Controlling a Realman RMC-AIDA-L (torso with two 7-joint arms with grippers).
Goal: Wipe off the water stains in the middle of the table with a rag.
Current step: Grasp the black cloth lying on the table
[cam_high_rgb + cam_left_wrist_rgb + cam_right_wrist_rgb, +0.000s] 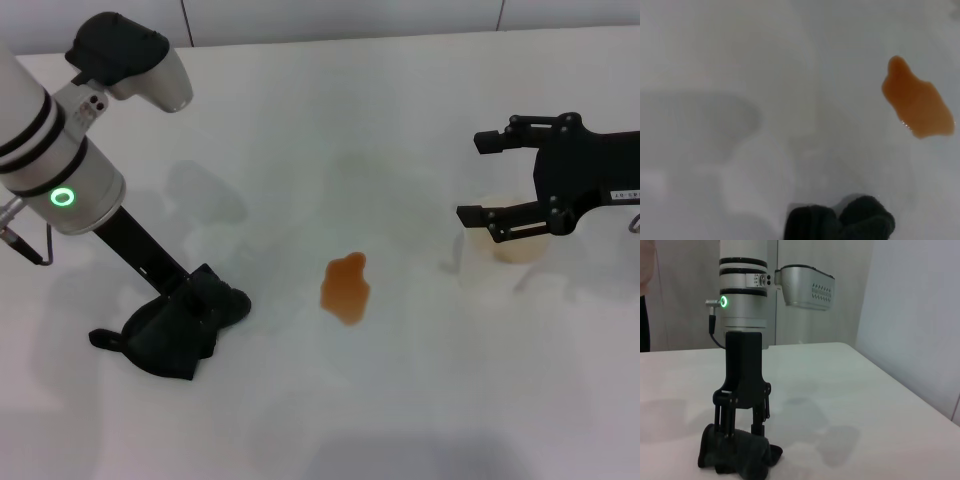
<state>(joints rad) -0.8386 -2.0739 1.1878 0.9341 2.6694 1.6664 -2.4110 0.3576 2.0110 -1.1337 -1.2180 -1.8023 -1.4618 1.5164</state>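
Observation:
The water stains (345, 288) are one orange-amber blotch in the middle of the white table (330, 120), and they also show in the left wrist view (917, 105). The black rag (175, 335) lies bunched on the table to the blotch's left. My left gripper (197, 300) reaches down into the rag, its fingers sunk in the folds and closing on it; the right wrist view shows this gripper (740, 432) and the rag (737, 457). The rag's edge also shows in the left wrist view (840, 222). My right gripper (470, 178) is open and empty at the right.
A translucent whitish plastic cup (515, 248) stands on the table at the right, just beside and under the right gripper's nearer finger. The table's far edge meets a wall at the back.

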